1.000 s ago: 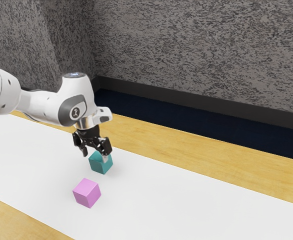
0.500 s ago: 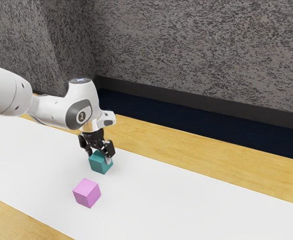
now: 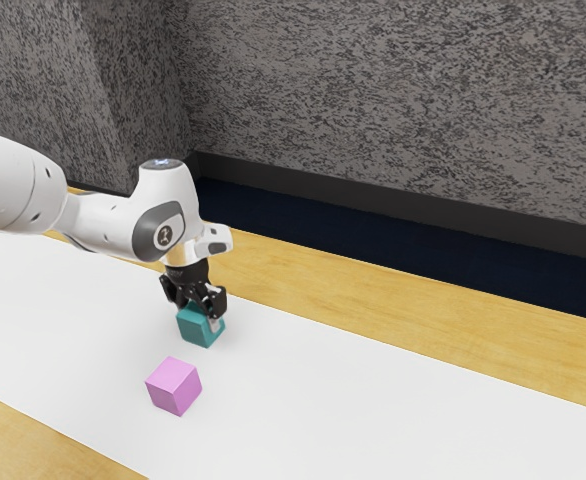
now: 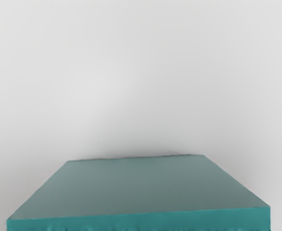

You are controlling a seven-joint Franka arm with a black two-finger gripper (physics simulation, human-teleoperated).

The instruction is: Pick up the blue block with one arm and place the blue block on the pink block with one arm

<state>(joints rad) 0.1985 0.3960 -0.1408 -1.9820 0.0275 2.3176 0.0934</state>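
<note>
Blue block [image 3: 202,331] on mat [image 3: 373,400] | end effector [image 3: 197,306] over it, grip cannot tell | pink block [image 3: 173,385] nearby

Two small cube blocks sit on the long white sheet [image 3: 373,400]: one blue-green cube block [image 3: 202,332] and one pink cube block [image 3: 173,386]. There is one white sheet, laid on one tan wooden table [image 3: 423,300]. One white jointed robot arm [image 3: 83,215] reaches over the sheet, bearing one black gripper [image 3: 198,310]. Beyond the sheet, two grey speckled wall faces [image 3: 393,90] meet at one corner.
</note>
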